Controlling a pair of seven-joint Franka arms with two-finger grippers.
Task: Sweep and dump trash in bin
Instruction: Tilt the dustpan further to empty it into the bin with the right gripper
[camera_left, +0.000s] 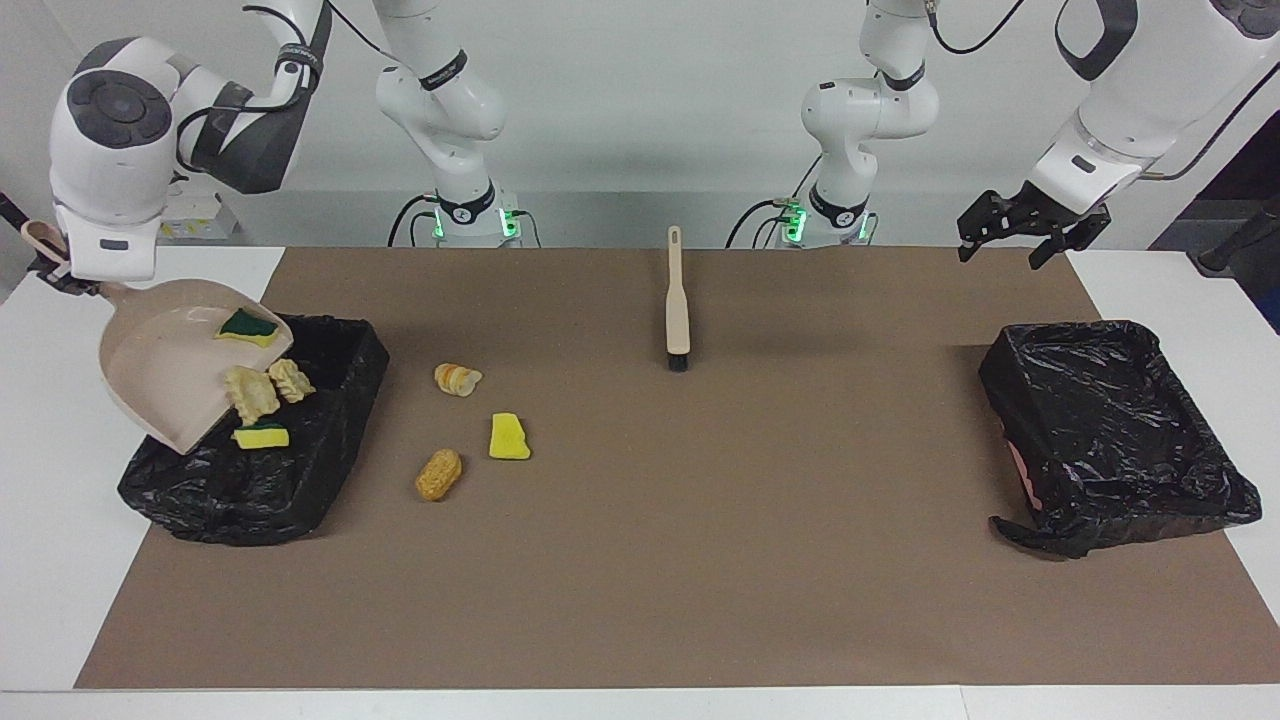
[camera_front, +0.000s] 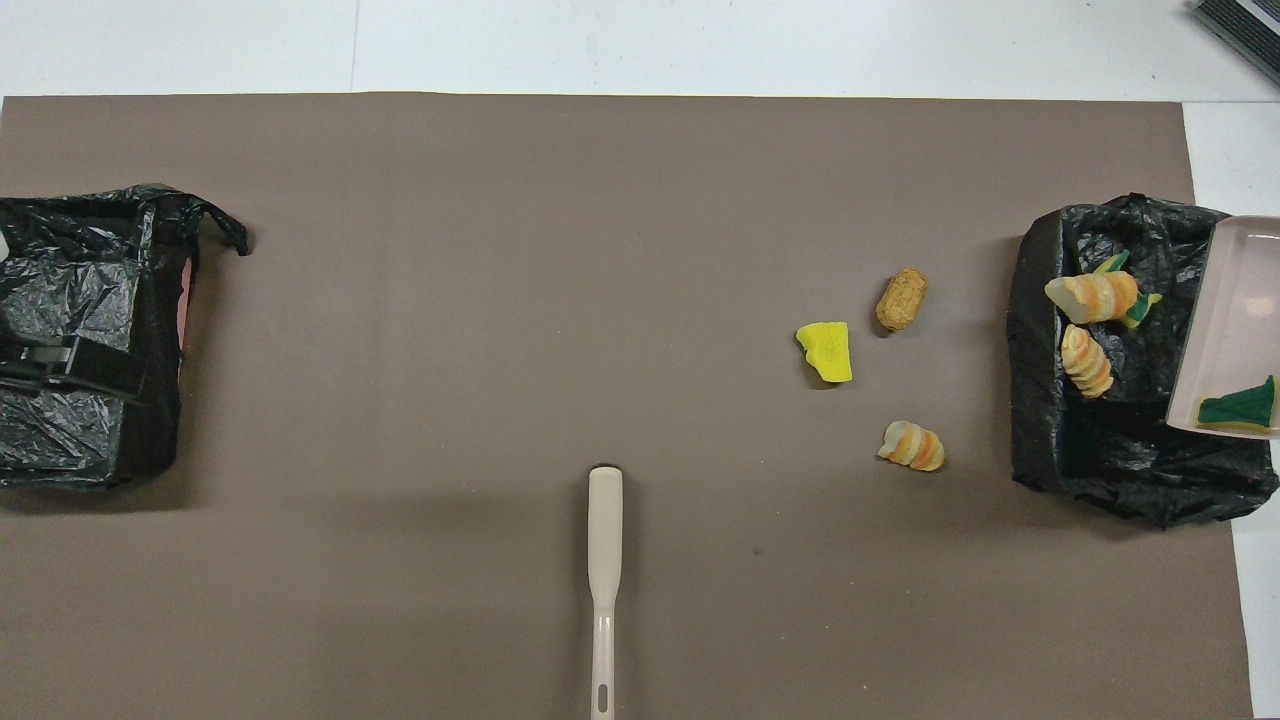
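My right gripper (camera_left: 68, 283) is shut on the handle of the beige dustpan (camera_left: 165, 370), which it holds tilted steeply over the black bin (camera_left: 300, 480) at the right arm's end. A green-backed sponge (camera_left: 248, 327) still lies on the pan. Two pastry pieces (camera_front: 1092, 297) and a yellow sponge (camera_left: 262, 437) are sliding off its lip into the bin. On the mat beside that bin lie a yellow sponge chunk (camera_left: 509, 437), a corn-cob-like piece (camera_left: 439, 473) and a pastry piece (camera_left: 457, 379). My left gripper (camera_left: 1000, 248) hangs open and empty over the other bin (camera_left: 1110, 440).
The beige brush (camera_left: 677, 300) lies on the brown mat (camera_left: 640, 560) near the robots, midway between the arms, bristles pointing away from them. White table shows past both ends of the mat.
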